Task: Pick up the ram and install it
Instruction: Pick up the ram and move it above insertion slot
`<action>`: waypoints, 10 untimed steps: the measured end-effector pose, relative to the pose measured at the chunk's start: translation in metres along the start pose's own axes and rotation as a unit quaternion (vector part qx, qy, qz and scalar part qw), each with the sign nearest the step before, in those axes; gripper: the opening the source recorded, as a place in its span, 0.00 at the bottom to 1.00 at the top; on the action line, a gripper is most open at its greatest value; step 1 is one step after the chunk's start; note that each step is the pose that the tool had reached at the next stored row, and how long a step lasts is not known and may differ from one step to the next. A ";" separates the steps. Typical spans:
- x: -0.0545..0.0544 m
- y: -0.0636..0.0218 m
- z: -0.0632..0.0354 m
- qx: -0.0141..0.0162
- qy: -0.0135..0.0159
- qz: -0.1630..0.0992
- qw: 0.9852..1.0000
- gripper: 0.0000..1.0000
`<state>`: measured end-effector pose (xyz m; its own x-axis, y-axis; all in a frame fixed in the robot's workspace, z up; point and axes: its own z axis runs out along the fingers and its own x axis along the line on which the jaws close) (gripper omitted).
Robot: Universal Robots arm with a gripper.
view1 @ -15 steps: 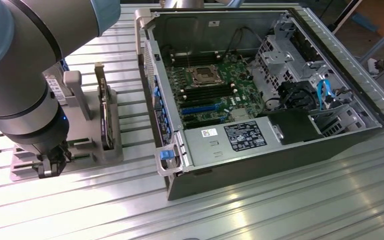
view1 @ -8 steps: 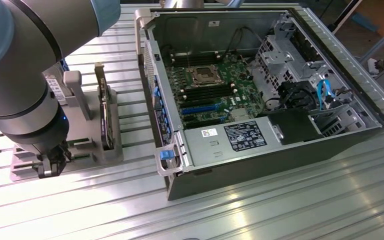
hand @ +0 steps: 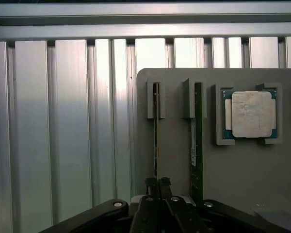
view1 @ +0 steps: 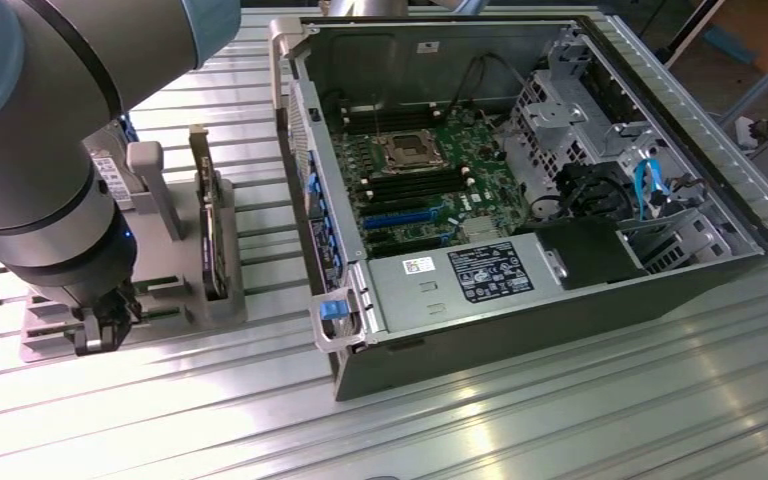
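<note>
Standing on edge in the slot nearest the edge of the gray holder, the ram reads as a thin line with a goldish edge. One end is tucked between two slot posts, and the other runs straight into the claw. Claw fingers are pressed together on that near end, so judged to be pinching the ram; the stick is so thin the fingers look nearly touching. Ram not yet out of its slot, by the look of it.

Step in hand is the pick-up. Judged best done as a straight pull along the slot, stick kept vertical, no twist. That way the edge doesn't scrape the posts or tip toward the second stick just beside it, dark green with a white label.

CPU chip sits in its own pocket past that one, apart from the claw. Holder rests on the slatted aluminium tabletop. Open PC case with motherboard lies to the exterior view's right of the holder, well apart from the claw. Dark expansion card stands in the holder on that side.
</note>
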<state>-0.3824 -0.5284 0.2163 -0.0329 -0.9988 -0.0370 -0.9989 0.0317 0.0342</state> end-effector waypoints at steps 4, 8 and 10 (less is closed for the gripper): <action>0.000 0.0001 -0.0034 0.000 0.000 0.000 1.000 0.12; 0.000 0.0002 -0.0058 0.000 0.000 0.000 1.000 0.12; 0.000 0.0003 -0.0074 0.000 0.000 0.000 1.000 0.12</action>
<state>-0.3824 -0.5284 0.2238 -0.0329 -0.9988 -0.0370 -0.9989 0.0317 0.0342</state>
